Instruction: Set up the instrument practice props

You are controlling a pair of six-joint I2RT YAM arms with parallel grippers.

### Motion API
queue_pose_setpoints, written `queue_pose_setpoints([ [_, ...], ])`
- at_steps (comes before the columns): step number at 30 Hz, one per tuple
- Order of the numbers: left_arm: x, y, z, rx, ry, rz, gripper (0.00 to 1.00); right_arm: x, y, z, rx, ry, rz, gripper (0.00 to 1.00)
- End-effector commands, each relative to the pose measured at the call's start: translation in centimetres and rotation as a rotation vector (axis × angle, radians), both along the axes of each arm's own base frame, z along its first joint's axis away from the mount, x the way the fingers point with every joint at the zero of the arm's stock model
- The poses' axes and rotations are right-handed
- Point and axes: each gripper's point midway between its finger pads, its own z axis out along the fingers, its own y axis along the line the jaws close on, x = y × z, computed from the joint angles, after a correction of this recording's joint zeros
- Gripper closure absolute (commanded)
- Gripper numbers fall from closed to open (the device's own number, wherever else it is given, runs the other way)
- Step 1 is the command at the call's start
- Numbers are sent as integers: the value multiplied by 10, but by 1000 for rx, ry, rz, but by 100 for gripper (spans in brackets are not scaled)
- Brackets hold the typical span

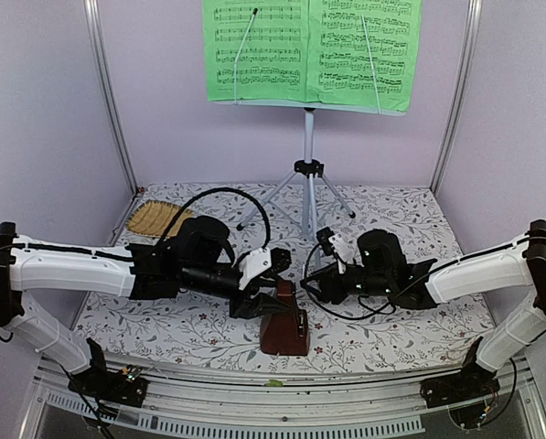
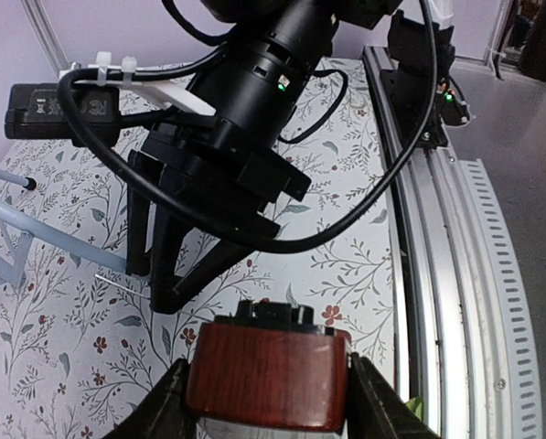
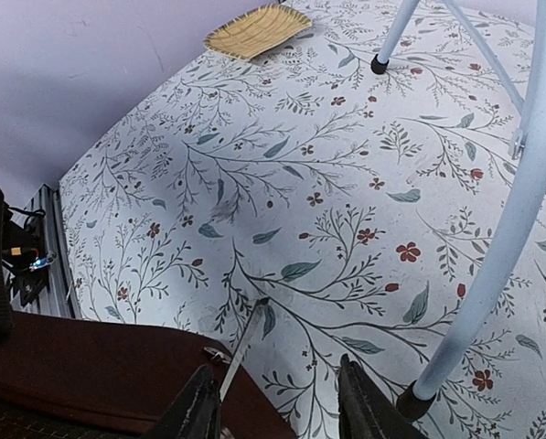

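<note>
The metronome [image 1: 284, 327] stood at the front of the table, near the edge, in the middle. It was small, dark red-brown & shiny, w/ a black bit on top. A thin silver rod [image 3: 242, 349] stuck out from it. The L gripper [image 2: 268, 366] was clamped on it, one finger on each side, touching. The R gripper [image 3: 277, 366] was right next to it w/ its fingers apart, gripping nothing; the rod lay btw them, close to one finger.

Behind, at the back middle, stood the music stand [image 1: 308, 174] on 3 thin silver legs. The booklet [image 1: 309, 50] sat up high on it, open wide, bright green w/ rows of black notes, w/ 2 thin wires across the pages. The stand's top was hidden behind the booklet.

The tablecloth [image 1: 391, 219] was white w/ grey-green leaves & tiny red flowers. A tan straw mat [image 1: 155, 219] lay at the back left corner, well apart from the rest. The walls [image 1: 44, 119] were pale purple, w/ silver posts [image 1: 108, 91] in the corners. A grey metal rail [image 1: 282, 402] ran along the front, where both arms were bolted.
</note>
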Motion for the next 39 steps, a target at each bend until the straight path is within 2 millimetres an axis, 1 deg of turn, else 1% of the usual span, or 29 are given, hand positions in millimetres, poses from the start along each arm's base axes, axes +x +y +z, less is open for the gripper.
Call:
queue_pose_setpoints([
  [1,-12,-5,14,-44,11,-44,90,20,-9,-6,-19,40,-93,55],
  [5,-13,-5,14,-43,10,-44,90,32,-14,-9,-44,63,-144,52],
  [11,-12,-5,14,-40,9,-41,90,46,-22,-5,-49,73,-200,45],
  [16,-13,-5,15,-42,10,-40,89,55,-33,6,-20,74,-247,39],
  [23,-11,-6,16,-42,6,-30,84,57,-46,34,23,14,-287,19],
  [26,-11,-7,17,-44,3,-28,81,57,-55,46,36,-12,-311,11],
  [27,-11,-7,17,-45,4,-28,79,58,-59,54,47,-26,-322,1],
  [30,-10,-8,18,-48,1,-20,68,57,-71,63,53,-46,-349,1],
  [35,-6,-8,24,-63,-11,2,42,55,-90,79,64,-87,-396,1],
  [36,-6,-8,25,-69,-15,7,28,54,-94,83,66,-94,-407,1],
  [37,-5,-8,28,-77,-20,12,18,53,-97,85,67,-99,-413,1],
  [38,-4,-7,30,-84,-26,17,9,53,-99,87,66,-104,-419,1],
  [39,-3,-7,32,-91,-32,21,5,52,-102,89,64,-108,-425,1],
])
